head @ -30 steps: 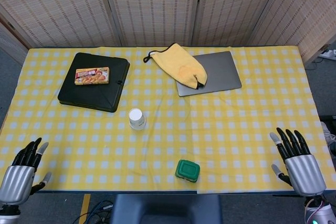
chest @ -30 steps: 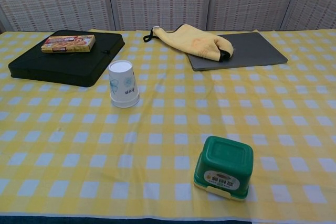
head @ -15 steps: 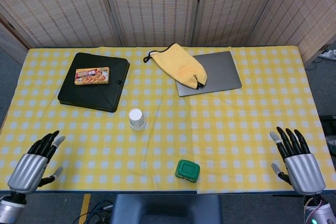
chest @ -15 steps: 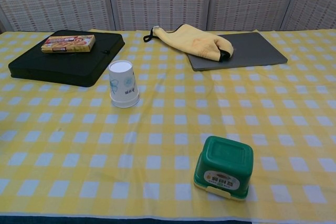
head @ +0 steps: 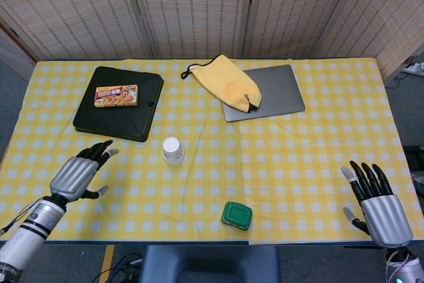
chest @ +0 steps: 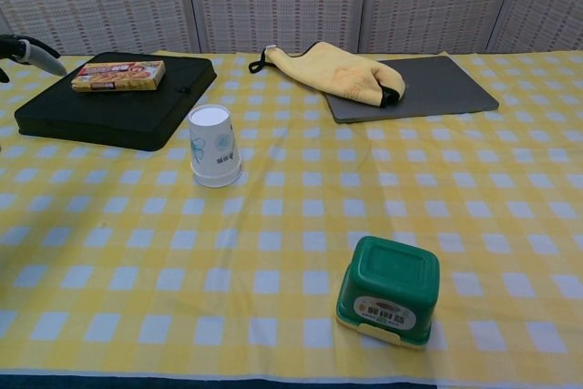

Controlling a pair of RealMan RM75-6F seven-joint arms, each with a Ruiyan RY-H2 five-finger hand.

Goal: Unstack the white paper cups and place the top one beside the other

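Observation:
The stacked white paper cups [head: 173,150] stand upside down near the table's middle, printed with a pale blue motif [chest: 214,147]. My left hand [head: 80,173] hovers over the table to the left of the cups, fingers spread and holding nothing; only its fingertips [chest: 27,47] show at the left edge of the chest view. My right hand [head: 376,204] stays at the table's front right corner, fingers apart and empty.
A black case [head: 119,103] with a snack box [head: 116,95] on it lies behind the cups to the left. A yellow cloth bag [head: 228,82] rests on a grey laptop [head: 278,92]. A green lidded tub [head: 236,215] sits near the front edge.
My left hand has moved from the front left corner inward and forward over the table toward the cups. The right hand and the cups have stayed put.

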